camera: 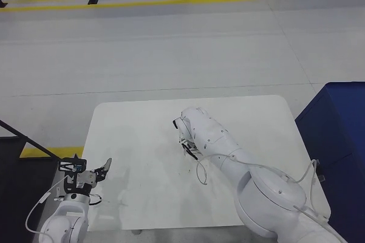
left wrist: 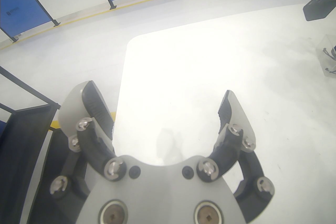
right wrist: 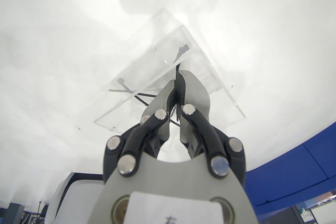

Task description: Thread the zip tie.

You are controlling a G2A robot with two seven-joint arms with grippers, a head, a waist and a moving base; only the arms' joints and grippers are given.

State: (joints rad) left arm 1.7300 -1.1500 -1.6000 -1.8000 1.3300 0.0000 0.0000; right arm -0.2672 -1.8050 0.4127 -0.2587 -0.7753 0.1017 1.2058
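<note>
The right gripper (right wrist: 178,79) pinches a zip tie (right wrist: 178,68) over a clear box (right wrist: 218,78); the left gripper (left wrist: 160,88) gapes, bare.

Top view: the left gripper (camera: 103,170) sits at the near left edge of the table (camera: 133,127), and the right arm (camera: 212,140) lies across the middle. Left wrist view: its fingers are spread wide with nothing between them, and the box (left wrist: 325,51) is well off to the right. Right wrist view: the fingers are closed on the black zip tie, whose end pokes out just past the tips, above the box. Other ties (right wrist: 181,51) lie inside.

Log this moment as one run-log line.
left gripper: open, near table edge | right gripper: shut on zip tie | at clear box
</note>
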